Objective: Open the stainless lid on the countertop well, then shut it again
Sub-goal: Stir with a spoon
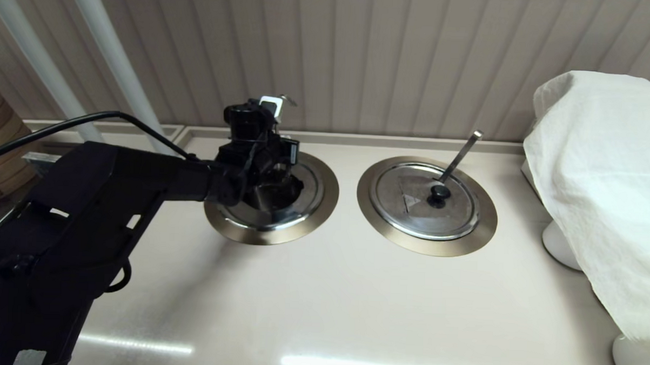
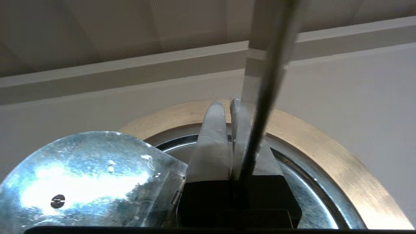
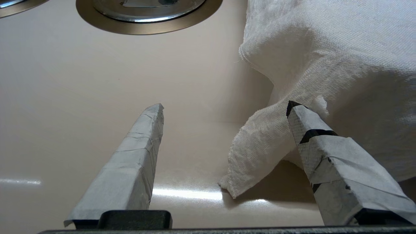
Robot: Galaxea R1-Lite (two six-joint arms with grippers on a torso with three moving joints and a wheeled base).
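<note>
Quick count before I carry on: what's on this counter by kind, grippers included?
Steel lids: 2, the stainless lid tilted up, twin lid seated
Ringed wells: 2, the countertop well, twin well
Handles: 2, wire handle, flat handle
Grippers: 2, left gripper over the countertop well, right gripper beside the cloth
White cloths: 1, white cloth
Total: 9

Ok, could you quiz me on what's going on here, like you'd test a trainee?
1. True or false: the right gripper is open.
2. The left gripper is above: A, the countertop well on the robot's left; B, a sink.
3. Fill in: the twin lid with the straight handle has a ___ knob.
Key: 1 true; 2 A; 3 black.
</note>
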